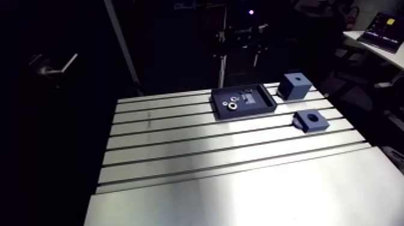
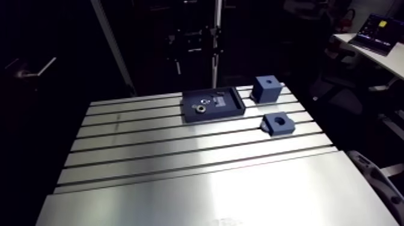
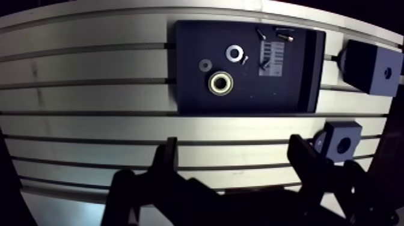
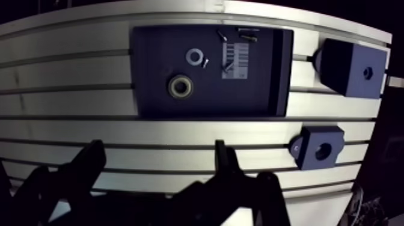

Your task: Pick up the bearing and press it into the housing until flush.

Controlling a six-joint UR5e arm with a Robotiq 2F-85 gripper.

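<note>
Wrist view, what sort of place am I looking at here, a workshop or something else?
Probably a robot assembly test bench in a lab: a slotted aluminium table, a dark tray holding a bearing, and a blue housing block with a bore, laid out for a press-fit job.

The arm view looks obliquely down across the tabletop from afar. The wrist view, nearer, looks steeply down past the pincer. Both share the tray and blocks.

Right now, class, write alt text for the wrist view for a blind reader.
Open, empty jaws hang above a slotted table. Ahead, a dark tray holds the bearing and a washer; a housing and a blue block sit beside it.
</note>
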